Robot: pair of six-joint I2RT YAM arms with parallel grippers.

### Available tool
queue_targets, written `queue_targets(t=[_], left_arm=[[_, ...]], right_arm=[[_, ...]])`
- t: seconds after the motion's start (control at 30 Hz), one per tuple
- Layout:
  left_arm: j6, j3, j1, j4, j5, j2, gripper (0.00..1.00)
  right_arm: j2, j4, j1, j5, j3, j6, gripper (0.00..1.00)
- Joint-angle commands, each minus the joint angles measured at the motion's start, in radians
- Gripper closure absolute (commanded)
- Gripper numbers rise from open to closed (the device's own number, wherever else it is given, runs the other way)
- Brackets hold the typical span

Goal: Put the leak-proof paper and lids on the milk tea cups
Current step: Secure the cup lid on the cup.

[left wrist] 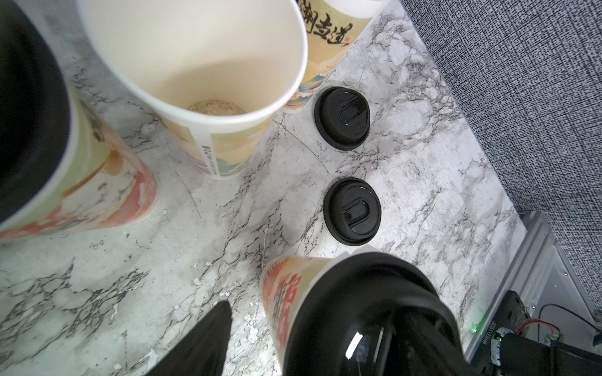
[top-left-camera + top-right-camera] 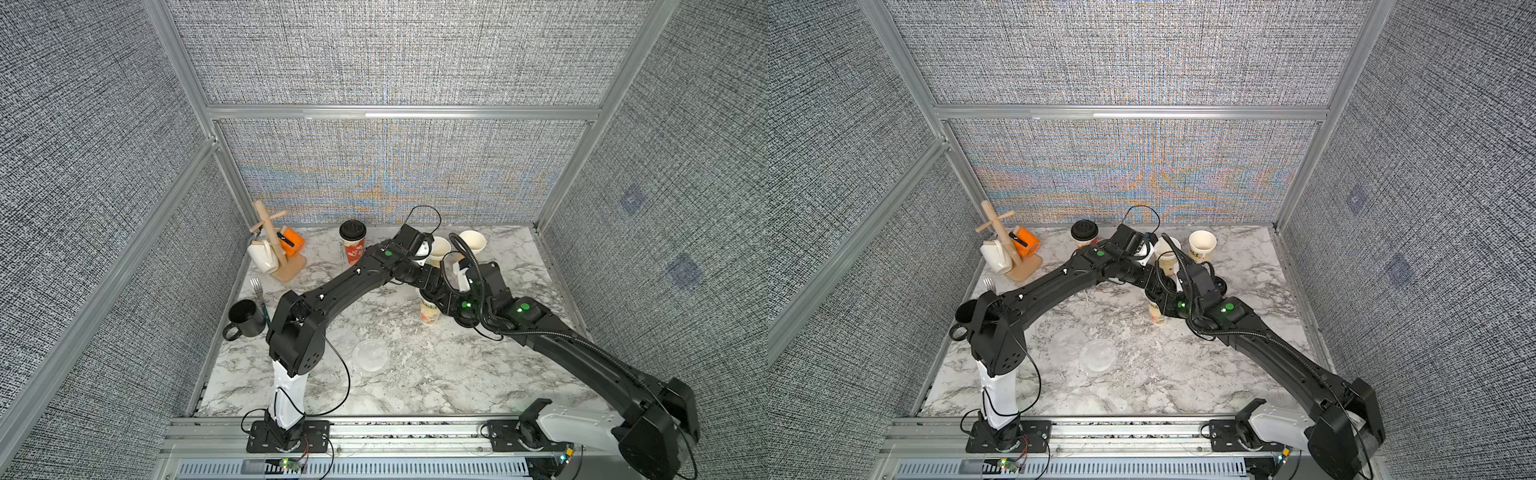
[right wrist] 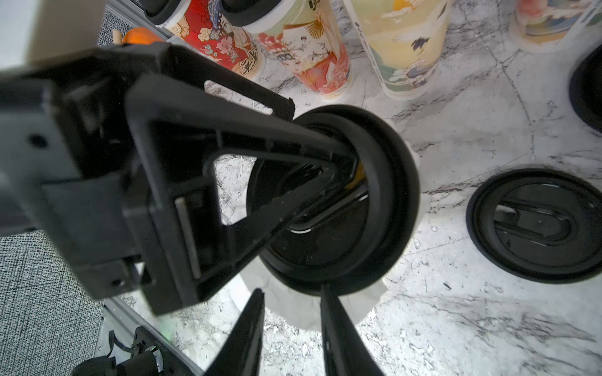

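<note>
A red-orange milk tea cup stands mid-table with a black lid on it. The white leak-proof paper hangs out as a skirt under that lid. My left gripper is open over it: one of its fingers lies on the lid top, another hangs beside the cup, apart from it. My right gripper is open at the lid's rim, nothing between its fingertips. Two uncovered cups and two lidded ones stand behind. A loose paper disc lies near the front, a fainter one beside it.
Two loose black lids lie on the marble table right of the cups. At the back left a wooden mug tree holds an orange and a white mug. A black mug and a fork sit by the left wall.
</note>
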State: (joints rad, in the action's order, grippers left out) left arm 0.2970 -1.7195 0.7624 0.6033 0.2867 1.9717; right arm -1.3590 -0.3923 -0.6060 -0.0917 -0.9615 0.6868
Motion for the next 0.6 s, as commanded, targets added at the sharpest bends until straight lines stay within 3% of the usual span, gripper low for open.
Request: queue_targets(t=[0.0,0.3,0.57], left_arm=[[-0.040,0.028,0.003,0.262,-0.054,0.024,0.21],[-0.041,0.043,0.004,0.256,-0.050,0.024,0.21],[-0.042,0.061,0.004,0.244,-0.046,-0.006,0.21]], right_arm=[[-0.012,-0.046,-0.003,0.047,0.007,0.024,0.66],[-0.049,-0.044,-0.041,0.058,-0.009,0.031,0.65],[-0.070,-0.033,-0.070,0.081,-0.027,0.040,0.76]])
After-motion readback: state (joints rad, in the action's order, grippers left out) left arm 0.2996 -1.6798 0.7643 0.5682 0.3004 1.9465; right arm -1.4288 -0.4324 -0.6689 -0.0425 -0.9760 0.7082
